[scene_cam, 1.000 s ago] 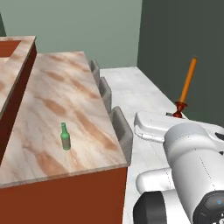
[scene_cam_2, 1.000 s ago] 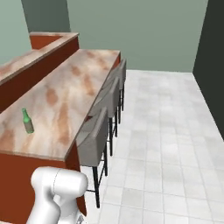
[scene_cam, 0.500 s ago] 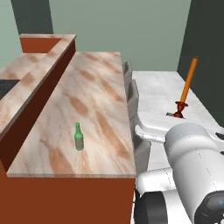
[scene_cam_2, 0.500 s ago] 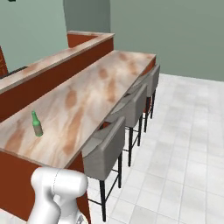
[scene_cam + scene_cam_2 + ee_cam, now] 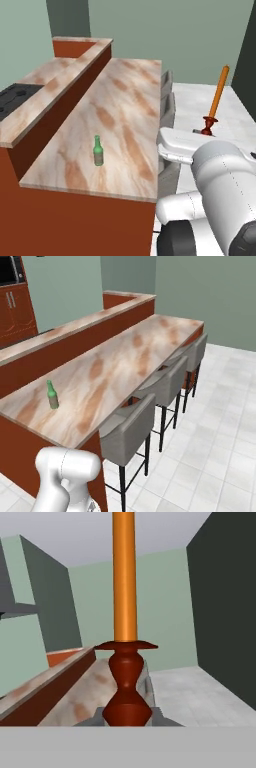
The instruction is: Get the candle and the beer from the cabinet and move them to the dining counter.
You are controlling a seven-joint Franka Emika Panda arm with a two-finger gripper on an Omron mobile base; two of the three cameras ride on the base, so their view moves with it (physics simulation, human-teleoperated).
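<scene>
Gripper (image 5: 127, 719) clamped on the dark red-brown turned base of the thin orange taper candle (image 5: 124, 577); fingertips barely show at the bottom of hand view, either side of the holder. In left base view we see the candle (image 5: 217, 100) held upright w/ a slight tilt, off the long edge of the beige-pink marbled stone dining counter (image 5: 125, 120) on the stool side, over the floor, not yet above the slab.

Progress, as we judge it:
- Small green glass beer bottle (image 5: 98, 151) w/ pale label: upright on the dining counter, near its near end, approx. mid-width. Right base view agrees (image 5: 52, 395). This half looks done.
- Candle: in hand, clear of the counter. Left to do: bring it over the slab, set it down, let go.

Containers: no open container visible. Reddish-brown wooden cabinet doors (image 5: 15, 308) at far left of right base view look closed; contents can't be told.

Grey upholstered bar stools (image 5: 131, 433) stand tucked along the counter's long edge, betw. arm and slab.
</scene>
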